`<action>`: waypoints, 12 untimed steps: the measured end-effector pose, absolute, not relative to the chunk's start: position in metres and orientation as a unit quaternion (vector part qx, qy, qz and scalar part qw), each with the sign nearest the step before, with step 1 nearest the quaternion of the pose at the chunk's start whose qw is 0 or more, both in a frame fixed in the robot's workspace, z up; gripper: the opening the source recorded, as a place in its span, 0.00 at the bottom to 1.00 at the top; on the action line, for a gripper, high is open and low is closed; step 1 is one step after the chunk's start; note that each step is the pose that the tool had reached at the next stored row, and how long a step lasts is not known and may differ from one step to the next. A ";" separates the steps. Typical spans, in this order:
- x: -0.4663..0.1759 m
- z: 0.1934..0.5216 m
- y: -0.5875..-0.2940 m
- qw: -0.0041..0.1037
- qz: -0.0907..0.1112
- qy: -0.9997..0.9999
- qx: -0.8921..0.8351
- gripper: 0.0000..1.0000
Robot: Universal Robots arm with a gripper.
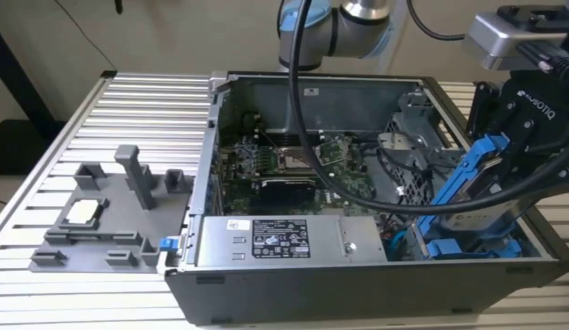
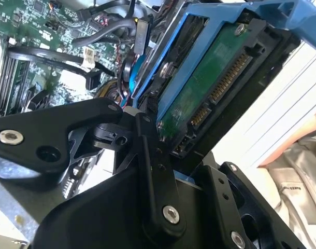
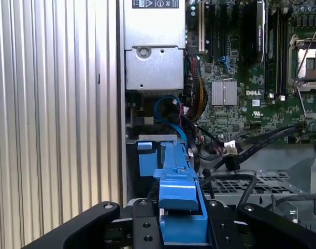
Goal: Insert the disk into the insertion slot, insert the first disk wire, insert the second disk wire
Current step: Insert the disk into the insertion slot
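Ribbed aluminium table (image 1: 128, 103) behind; hand (image 3: 183, 228) clamps tilted, blue-framed silver disk (image 1: 468, 218).

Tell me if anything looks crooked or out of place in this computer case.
The disk leans at a steep slant above the insertion slot at the exterior view's right. It sticks up out of the case rather than sitting seated. The claw is clamped on it. Nothing else stands out.

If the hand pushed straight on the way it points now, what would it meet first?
Probably the insertion slot: the disk clamped in the hand leads, tilted, with its lower end just above the bay's blue fittings. Depth is unclear, so contact could come sooner than it looks.
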State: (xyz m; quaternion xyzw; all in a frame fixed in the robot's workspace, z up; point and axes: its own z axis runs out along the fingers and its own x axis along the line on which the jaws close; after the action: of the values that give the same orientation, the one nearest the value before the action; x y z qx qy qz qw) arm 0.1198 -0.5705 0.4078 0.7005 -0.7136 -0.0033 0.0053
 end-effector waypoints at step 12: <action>0.120 0.392 -0.567 0.005 -0.003 -0.714 0.700 0.33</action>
State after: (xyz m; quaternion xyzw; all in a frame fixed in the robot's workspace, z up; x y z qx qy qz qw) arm 0.1198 -0.5674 0.3924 0.7005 -0.7137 -0.0029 0.0050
